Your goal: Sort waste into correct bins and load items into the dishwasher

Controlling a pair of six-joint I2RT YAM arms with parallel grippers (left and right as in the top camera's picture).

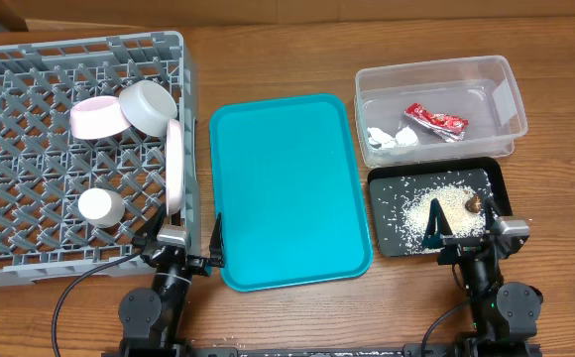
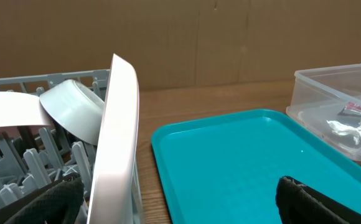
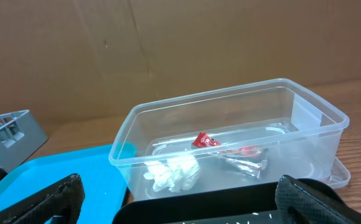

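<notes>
Both claws are raised at the near edge of the tabletop [image 1: 387,317]. The left claw [image 1: 188,240] and the right claw [image 1: 463,236] are each spread wide and pinch nothing, which reads as a rest pose with the sorting largely done. Just past the left claw, the plate [image 2: 121,143] stands on edge at the right side of the rack [image 1: 30,228], propped by the pegs as a plate should be for washing. Farther in, the pink bowl [image 1: 96,117] and grey-green bowl [image 1: 149,104] lean tilted side by side, and the cup [image 1: 100,205] sits left of the plate. The teal tray [image 1: 287,188] lies between the two claws. Just past the right claw, the black tray [image 1: 496,183] holds the rice [image 1: 416,203] and the brown scrap [image 1: 473,203], so food is kept apart from dry rubbish. The wrapper [image 1: 434,121] and napkin [image 1: 392,137] lie in the tub [image 1: 511,99] beyond.
</notes>
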